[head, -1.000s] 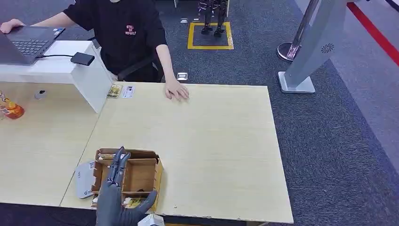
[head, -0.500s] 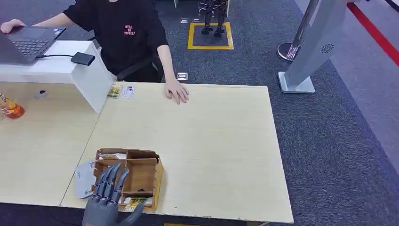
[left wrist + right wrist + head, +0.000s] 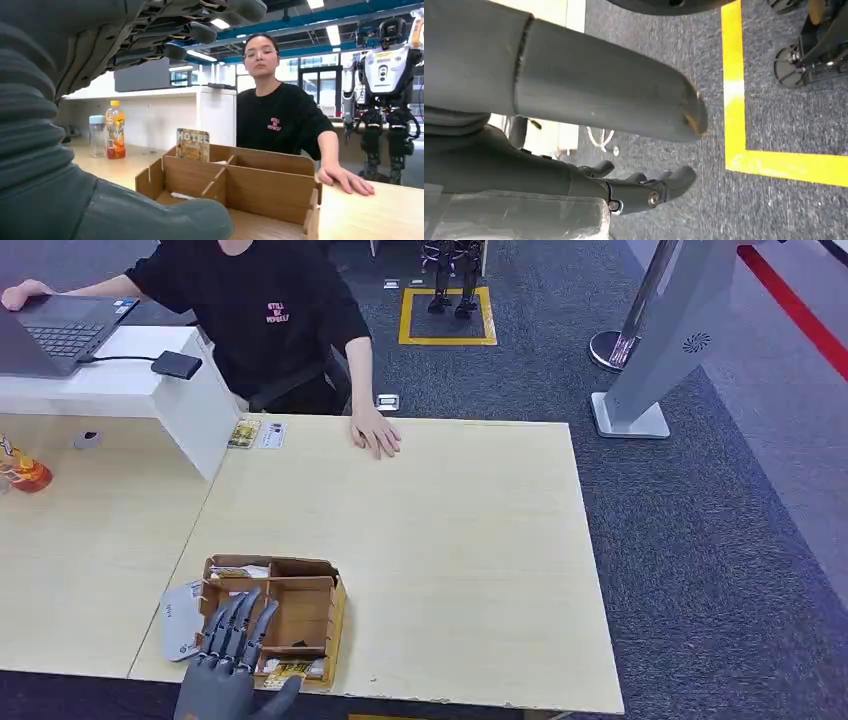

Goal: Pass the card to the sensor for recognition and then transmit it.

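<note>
I am standing at the near edge of the pale wooden table (image 3: pixel 450 540), with a person (image 3: pixel 270 320) seated at its far side, one palm resting on the top. The divided wooden box (image 3: pixel 290 615) is sitting near me, left of centre, and a grey sensor pad (image 3: pixel 178 625) is lying touching its left wall. My left hand (image 3: pixel 228 660) is hovering over the box's near-left compartments, released, fingers apart and reaching toward the far side, grasping nothing. My right hand (image 3: pixel 644 192) is hanging over the carpet, fingers loosely apart, empty. One card (image 3: pixel 192 145) is standing upright against the box's far-left corner, its long axis roughly vertical and its printed face turned toward me. Other cards are lying at the near wall. Risk, in my judgement: the dividers are crowding my fingers, so I could be nudging the light box, tipping the upright card flat, or pinching two cards together.
</note>
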You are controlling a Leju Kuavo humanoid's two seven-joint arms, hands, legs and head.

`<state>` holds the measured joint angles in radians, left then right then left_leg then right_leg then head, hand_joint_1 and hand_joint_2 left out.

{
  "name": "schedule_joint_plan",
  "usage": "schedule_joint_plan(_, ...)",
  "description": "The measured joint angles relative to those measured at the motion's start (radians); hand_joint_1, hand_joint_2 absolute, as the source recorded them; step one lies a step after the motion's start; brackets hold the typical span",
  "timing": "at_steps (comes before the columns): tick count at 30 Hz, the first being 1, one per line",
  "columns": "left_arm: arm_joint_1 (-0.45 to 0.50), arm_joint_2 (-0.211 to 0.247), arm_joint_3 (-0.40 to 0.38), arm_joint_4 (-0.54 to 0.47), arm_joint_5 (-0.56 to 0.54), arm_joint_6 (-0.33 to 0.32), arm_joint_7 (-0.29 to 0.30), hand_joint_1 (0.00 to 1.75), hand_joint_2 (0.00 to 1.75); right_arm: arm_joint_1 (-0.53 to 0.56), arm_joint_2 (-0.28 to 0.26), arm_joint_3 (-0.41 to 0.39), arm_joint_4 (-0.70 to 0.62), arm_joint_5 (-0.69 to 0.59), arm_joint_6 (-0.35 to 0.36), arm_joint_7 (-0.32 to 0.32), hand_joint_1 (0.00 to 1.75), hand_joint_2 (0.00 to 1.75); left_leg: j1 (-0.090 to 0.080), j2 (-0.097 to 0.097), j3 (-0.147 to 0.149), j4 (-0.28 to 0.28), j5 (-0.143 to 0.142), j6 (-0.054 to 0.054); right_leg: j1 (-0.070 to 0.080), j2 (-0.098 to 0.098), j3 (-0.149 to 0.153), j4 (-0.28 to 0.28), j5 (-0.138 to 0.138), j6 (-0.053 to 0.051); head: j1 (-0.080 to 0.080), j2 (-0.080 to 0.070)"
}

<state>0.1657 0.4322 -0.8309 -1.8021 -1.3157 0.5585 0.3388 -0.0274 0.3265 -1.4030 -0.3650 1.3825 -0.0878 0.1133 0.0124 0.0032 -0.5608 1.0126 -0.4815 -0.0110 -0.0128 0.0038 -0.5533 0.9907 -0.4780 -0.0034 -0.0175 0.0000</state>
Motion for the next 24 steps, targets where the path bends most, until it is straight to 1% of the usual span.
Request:
schedule_joint_plan(6,-0.026,-0.029,-0.009,0.004,0.043,-0.026,-0.041,0.0,1.75,-0.001,0.014,-0.022,-0.029,0.002,0.013,-0.005,0.0,0.0,0.0,0.0,0.0,0.0,0.0,0.0,0.0,0.0,0.0,0.0,0.0,0.0,0.0,0.0)
schedule_joint_plan(7,-0.031,-0.037,-0.009,0.006,0.061,-0.036,-0.064,0.0,1.75,-0.002,0.013,-0.024,-0.031,-0.005,0.015,-0.003,0.0,0.0,0.0,0.0,0.0,0.0,0.0,0.0,0.0,0.0,0.0,0.0,0.0,0.0,0.0,0.0)
schedule_joint_plan(10,-0.093,-0.073,-0.015,0.035,0.168,-0.104,-0.199,0.0,1.75,-0.024,-0.038,-0.047,0.002,-0.046,0.013,0.026,0.0,0.0,-0.001,-0.002,-0.001,0.0,0.001,0.002,0.0,-0.002,0.0,0.0,0.001,0.001,0.0,0.0)
schedule_joint_plan(12,-0.128,-0.1,-0.016,0.053,0.204,-0.135,-0.253,0.0,1.75,-0.038,-0.066,-0.053,0.025,-0.054,0.01,0.03,0.0,0.0,-0.001,-0.002,-0.001,0.001,0.001,0.002,-0.001,-0.002,0.0,0.0,0.002,0.002,0.0,0.0)
schedule_joint_plan(13,-0.142,-0.112,-0.017,0.061,0.214,-0.147,-0.267,0.0,1.75,-0.044,-0.076,-0.057,0.035,-0.056,0.006,0.03,0.0,0.0,-0.001,-0.002,-0.001,0.001,0.001,0.002,-0.001,-0.002,0.0,0.0,0.002,0.002,0.0,0.0)
schedule_joint_plan(15,-0.162,-0.132,-0.027,0.073,0.227,-0.174,-0.285,0.0,1.75,-0.051,-0.098,-0.064,0.052,-0.061,-0.003,0.027,0.0,0.0,-0.001,-0.002,-0.001,0.002,0.001,0.002,0.0,-0.002,0.001,0.0,0.002,0.002,0.002,0.0)
schedule_joint_plan(18,-0.175,-0.141,-0.039,0.084,0.243,-0.197,-0.295,0.0,1.75,-0.055,-0.111,-0.068,0.068,-0.066,-0.003,0.022,0.0,0.0,-0.001,-0.002,-0.001,0.002,0.001,0.002,-0.001,-0.002,0.0,0.0,0.002,0.002,0.002,0.0)
schedule_joint_plan(21,-0.174,-0.135,-0.05,0.089,0.231,-0.213,-0.293,0.0,1.75,-0.055,-0.114,-0.072,0.079,-0.073,-0.001,0.021,0.0,0.0,0.0,-0.002,-0.001,0.002,0.001,0.002,0.0,-0.001,0.0,0.0,0.002,0.002,0.002,0.0)
schedule_joint_plan(24,-0.163,-0.117,-0.051,0.089,0.215,-0.211,-0.284,0.0,1.75,-0.055,-0.116,-0.073,0.085,-0.081,-0.002,0.023,0.0,0.0,0.0,-0.002,-0.001,0.0,0.001,0.002,0.0,-0.001,0.0,0.0,0.002,0.002,0.001,0.0)
